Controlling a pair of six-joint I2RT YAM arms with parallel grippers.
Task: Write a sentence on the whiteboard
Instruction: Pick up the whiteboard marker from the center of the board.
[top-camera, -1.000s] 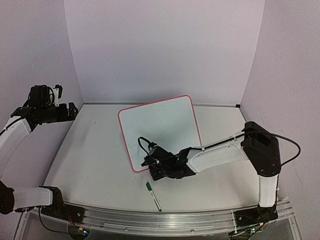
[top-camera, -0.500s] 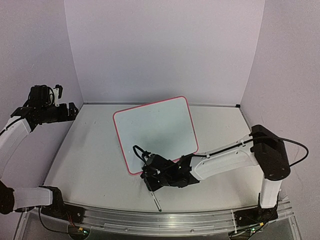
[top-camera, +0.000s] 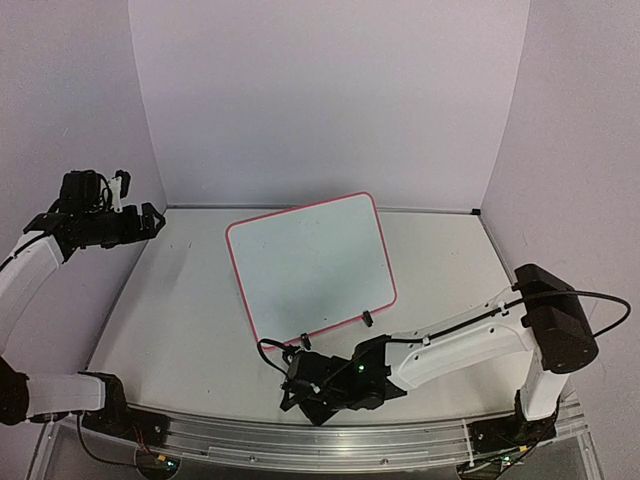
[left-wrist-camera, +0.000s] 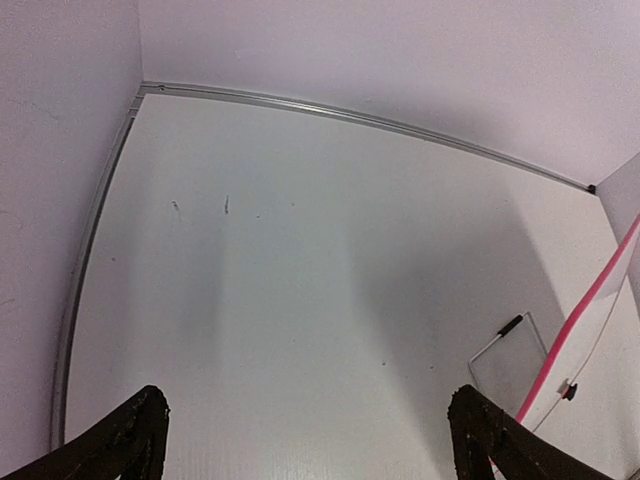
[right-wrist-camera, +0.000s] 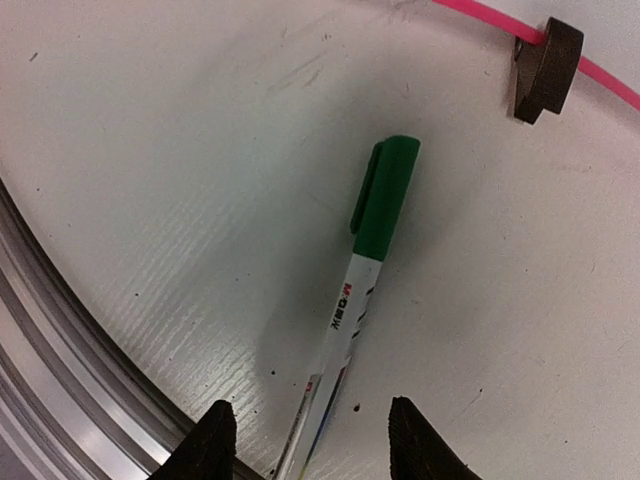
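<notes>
Pale walls (top-camera: 330, 100) close in the white table (top-camera: 180, 320) on three sides, and a metal rail (top-camera: 300, 432) runs along its near edge. The whiteboard (top-camera: 310, 265) stands near the middle of the table. It leans back with its pink rim all round, and its lower edge rests on the table.

The right arm (top-camera: 460, 340) reaches low and far across the near part of the table, ending just in front of the whiteboard's lower left corner. The left arm (top-camera: 30, 270) is raised at the far left, well apart from the whiteboard.

The left hand (left-wrist-camera: 308, 430) hangs over bare table, released, its fingers spread wide with nothing between them. The right hand (right-wrist-camera: 308, 440) is also released. Its two fingertips (right-wrist-camera: 215, 440) stand apart on either side of a marker (right-wrist-camera: 350, 290), with a gap showing on each side.

The marker lies flat on the table near the rail, its green cap (right-wrist-camera: 385, 195) pointing towards the whiteboard. One of the whiteboard's black feet (right-wrist-camera: 542, 68) sits just beyond the cap, clipped on the pink rim; the other foot (top-camera: 367, 319) is further right along the same edge.
</notes>
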